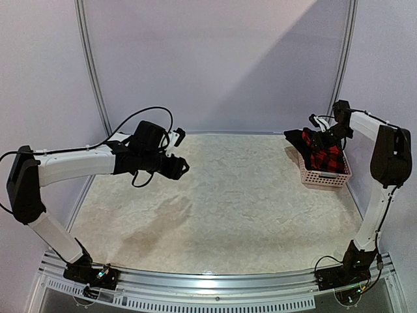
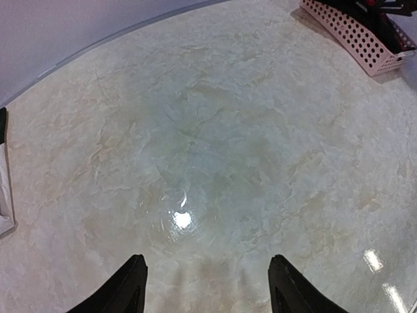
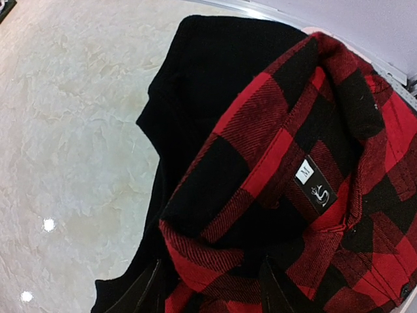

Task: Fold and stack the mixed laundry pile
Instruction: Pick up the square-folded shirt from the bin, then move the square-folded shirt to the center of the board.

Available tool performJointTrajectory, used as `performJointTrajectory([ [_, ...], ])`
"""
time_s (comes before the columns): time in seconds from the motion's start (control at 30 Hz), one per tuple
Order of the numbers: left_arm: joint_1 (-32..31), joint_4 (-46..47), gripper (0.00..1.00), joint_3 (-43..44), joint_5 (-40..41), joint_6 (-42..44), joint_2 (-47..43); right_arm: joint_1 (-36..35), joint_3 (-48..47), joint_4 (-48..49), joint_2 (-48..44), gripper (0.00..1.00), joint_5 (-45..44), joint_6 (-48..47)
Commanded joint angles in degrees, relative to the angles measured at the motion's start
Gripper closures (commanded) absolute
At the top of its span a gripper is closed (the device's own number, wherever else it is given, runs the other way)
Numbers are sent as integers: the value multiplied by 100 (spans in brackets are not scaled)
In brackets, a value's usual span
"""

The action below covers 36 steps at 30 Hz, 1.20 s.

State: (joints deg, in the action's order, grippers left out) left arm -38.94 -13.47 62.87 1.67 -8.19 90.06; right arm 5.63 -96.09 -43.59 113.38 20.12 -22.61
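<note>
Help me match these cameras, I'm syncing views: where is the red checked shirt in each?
Top external: red checked shirt far right, in the pink basket.
Left wrist: top right corner, only a red sliver above the basket.
Right wrist: fills the right half, collar tag showing.
Shared landmark: the pale marbled table, in all three.

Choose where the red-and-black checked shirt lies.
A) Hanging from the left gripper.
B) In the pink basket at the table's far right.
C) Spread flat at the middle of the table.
B: the checked shirt sits bunched in the pink basket at the far right of the table, with a black garment lying against it.
</note>
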Motion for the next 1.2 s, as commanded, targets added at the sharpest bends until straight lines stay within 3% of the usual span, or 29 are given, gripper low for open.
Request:
performJointTrajectory([
  [0.0,-96,-115,35,146,-61,7,91,-35,-200,12,196,54,-19,-29],
  [0.13,-96,-124,35,155,-53,3,104,-28,-330,88,301,64,-180,81],
  [0.27,-96,-126,35,145,-21,23,108,-27,-487,157,387,86,-297,275],
  [0.43,-96,-153,35,176,-33,27,104,-29,-590,60,8,100,-474,332],
  [0.77,-97,-160,35,190,-14,26,-14,-241,-1149,-235,-1703,100,-556,444],
  [0.83,-89,-179,35,203,25,32,-36,-598,-1460,-419,-1900,100,-454,322],
  [1.03,-75,-234,35,206,270,126,-122,-2860,-2074,-1118,-2291,100,-188,-904],
  [1.17,-25,-296,35,230,483,266,-170,-3898,-2881,-1606,-2200,100,31,-1526],
])
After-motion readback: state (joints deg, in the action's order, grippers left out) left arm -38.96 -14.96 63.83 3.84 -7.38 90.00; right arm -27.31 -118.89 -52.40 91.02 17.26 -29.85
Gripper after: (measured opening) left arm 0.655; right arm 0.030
